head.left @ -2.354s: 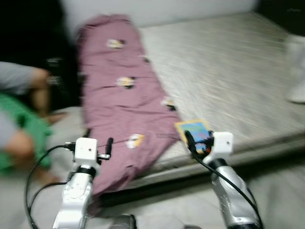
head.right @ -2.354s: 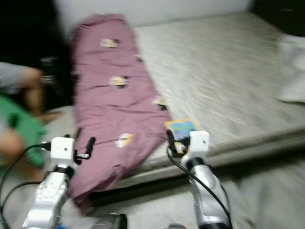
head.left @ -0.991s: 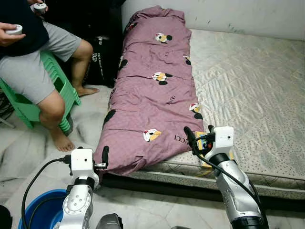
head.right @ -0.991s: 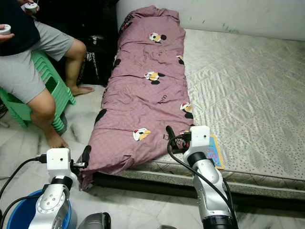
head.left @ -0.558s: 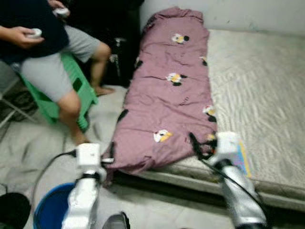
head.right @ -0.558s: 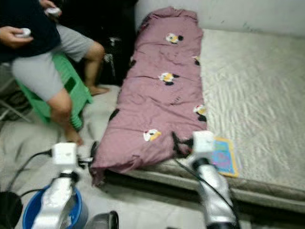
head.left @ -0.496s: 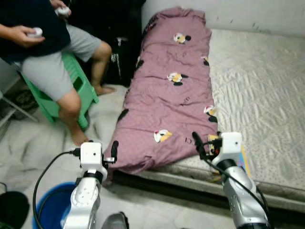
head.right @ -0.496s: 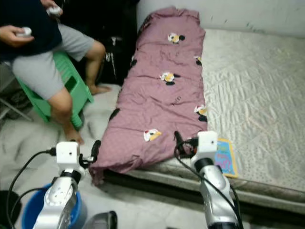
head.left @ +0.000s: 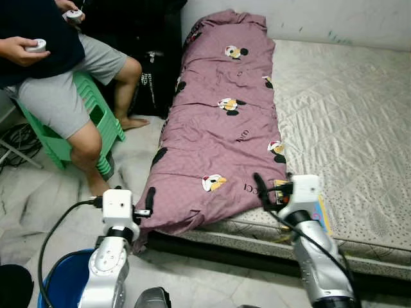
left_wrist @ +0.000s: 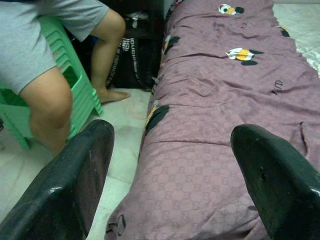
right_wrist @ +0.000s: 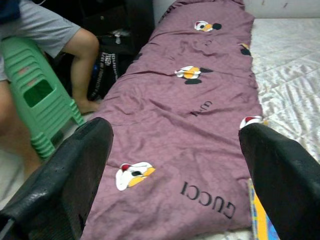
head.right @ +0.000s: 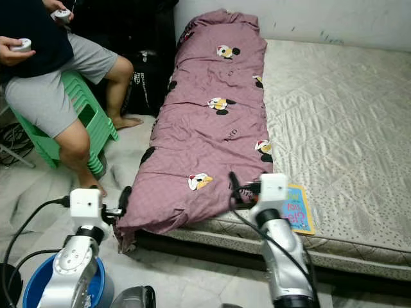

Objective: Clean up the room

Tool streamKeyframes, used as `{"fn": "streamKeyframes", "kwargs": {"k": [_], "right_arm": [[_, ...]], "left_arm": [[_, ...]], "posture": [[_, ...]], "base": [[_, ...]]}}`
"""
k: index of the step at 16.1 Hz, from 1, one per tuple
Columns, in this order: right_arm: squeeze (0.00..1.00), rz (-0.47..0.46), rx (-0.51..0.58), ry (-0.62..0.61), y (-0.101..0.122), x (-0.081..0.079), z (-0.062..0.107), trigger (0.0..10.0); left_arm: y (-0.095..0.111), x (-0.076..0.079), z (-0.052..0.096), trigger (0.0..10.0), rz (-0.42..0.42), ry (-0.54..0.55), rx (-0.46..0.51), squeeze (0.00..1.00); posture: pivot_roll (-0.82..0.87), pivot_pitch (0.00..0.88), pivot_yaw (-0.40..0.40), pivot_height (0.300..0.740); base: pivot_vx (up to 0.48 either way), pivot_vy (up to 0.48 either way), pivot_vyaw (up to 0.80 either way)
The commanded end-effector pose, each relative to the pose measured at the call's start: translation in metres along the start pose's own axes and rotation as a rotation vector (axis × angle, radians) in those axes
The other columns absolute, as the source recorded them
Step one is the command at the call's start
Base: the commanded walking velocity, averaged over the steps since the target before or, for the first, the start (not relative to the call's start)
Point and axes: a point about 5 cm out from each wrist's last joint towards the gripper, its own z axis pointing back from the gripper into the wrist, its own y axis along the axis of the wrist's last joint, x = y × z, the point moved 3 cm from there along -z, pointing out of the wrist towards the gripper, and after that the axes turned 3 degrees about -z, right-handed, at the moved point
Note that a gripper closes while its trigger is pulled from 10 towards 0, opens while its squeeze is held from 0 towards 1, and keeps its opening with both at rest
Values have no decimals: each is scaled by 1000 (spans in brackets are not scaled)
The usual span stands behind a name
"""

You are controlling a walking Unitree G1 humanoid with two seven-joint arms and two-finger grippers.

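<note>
A long purple quilt (head.left: pixel 221 128) with cartoon prints lies along the left edge of a grey mattress (head.left: pixel 347 115), its near end hanging over the corner. A small colourful book (head.right: pixel 295 208) rests on the mattress by the front edge, just right of the quilt. My left gripper (head.left: pixel 149 199) hovers above the floor beside the quilt's hanging end, open and holding nothing; in the left wrist view its fingers (left_wrist: pixel 75 185) frame the quilt (left_wrist: pixel 225 150). My right gripper (head.left: pixel 262 191) is held open over the quilt's near right corner, next to the book, with its fingers (right_wrist: pixel 65 175) spread wide.
A person sits on a green plastic stool (head.left: pixel 96 128) at the left, holding controllers, feet on the floor near the mattress. A black bag (head.left: pixel 151 77) stands between stool and bed. A blue bucket (head.left: pixel 64 282) sits on the floor below my left arm.
The camera has swung and steadied, so the picture shifted from blurred to sharp. Both arms have shifted and turned at about the same height, with open fingers. Quilt and book lie as before.
</note>
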Motion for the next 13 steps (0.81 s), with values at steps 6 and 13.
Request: {"fn": "streamKeyframes", "kwargs": {"k": [6, 13], "right_arm": [[0, -2, 1, -23, -2, 5, 3, 10000], [0, -3, -1, -29, -3, 5, 4, 10000]], "left_arm": [[-2, 0, 1, 10000, -6, -24, -5, 0], [-2, 2, 1, 10000, -9, -34, -7, 0]], "posture": [[-37, 84, 4, 740], [-38, 90, 8, 740]], "base": [[124, 0, 0], [263, 0, 0]]}}
